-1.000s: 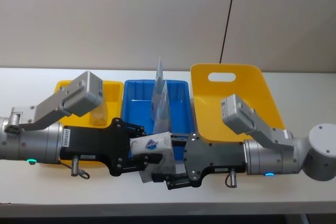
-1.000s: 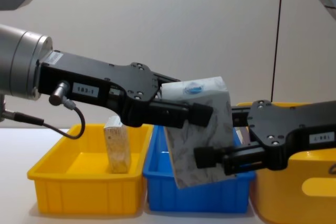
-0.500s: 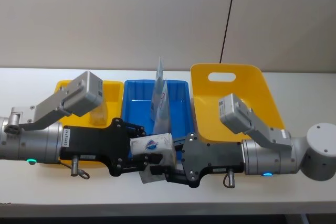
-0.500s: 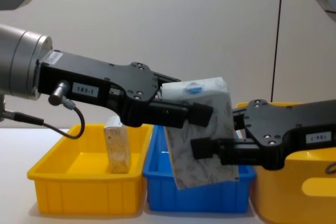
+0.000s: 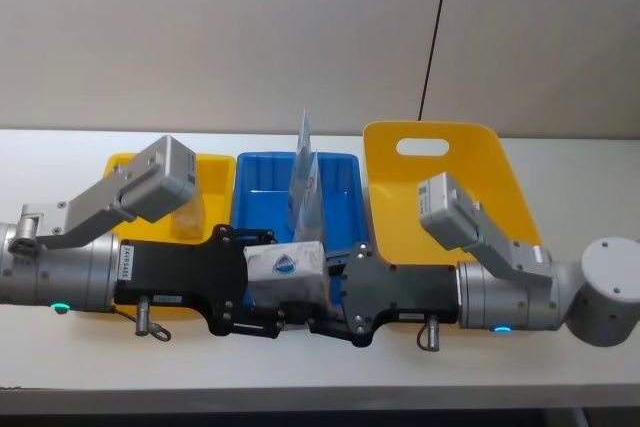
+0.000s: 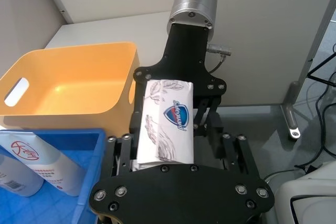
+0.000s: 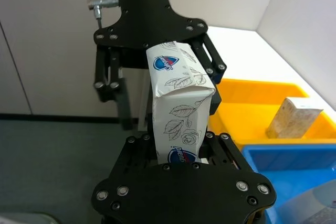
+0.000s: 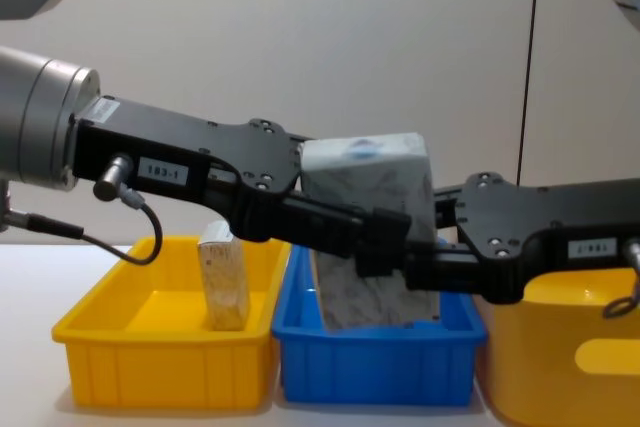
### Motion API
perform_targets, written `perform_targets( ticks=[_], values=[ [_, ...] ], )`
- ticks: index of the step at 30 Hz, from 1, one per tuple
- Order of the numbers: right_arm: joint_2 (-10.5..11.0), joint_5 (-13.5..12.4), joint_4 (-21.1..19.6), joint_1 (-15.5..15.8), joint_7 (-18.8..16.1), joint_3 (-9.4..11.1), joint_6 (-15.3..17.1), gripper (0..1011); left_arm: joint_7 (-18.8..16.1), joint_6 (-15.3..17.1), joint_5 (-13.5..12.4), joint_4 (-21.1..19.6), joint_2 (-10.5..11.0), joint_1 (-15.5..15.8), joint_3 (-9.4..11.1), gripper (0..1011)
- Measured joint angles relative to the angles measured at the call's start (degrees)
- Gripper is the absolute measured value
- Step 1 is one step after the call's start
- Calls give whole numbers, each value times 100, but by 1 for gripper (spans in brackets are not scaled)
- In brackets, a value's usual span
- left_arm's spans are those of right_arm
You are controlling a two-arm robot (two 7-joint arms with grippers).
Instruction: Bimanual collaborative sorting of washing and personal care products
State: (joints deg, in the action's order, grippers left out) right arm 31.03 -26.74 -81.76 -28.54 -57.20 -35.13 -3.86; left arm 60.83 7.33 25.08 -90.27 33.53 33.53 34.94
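White surface (image 5: 585,157) carrying, from the robot's right to its left, a yellow basket (image 5: 440,187), a blue tray (image 5: 262,197) and a yellow tray (image 5: 215,172), side by side. The left gripper (image 5: 293,289) and right gripper (image 5: 325,292) meet head-on before the blue tray. Only the right one is clamped on the soft pack (image 5: 285,269), held upright in the air between them, blue mark uppermost. Two white tubes (image 5: 305,187) stand in the blue tray. A beige pack (image 8: 223,287) stands upright in the yellow tray.
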Motion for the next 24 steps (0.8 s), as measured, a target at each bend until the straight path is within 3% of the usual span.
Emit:
perform_targets(
  ticks=[12,24],
  values=[
    [3,-88,-71,102,211,110,-219,347,-98,36,33,-27,15,-1,-46,1001],
    [265,-180,-264,279,297,181,-253,348,-484,144,192,-133,55,35,-346,1001]
  ],
)
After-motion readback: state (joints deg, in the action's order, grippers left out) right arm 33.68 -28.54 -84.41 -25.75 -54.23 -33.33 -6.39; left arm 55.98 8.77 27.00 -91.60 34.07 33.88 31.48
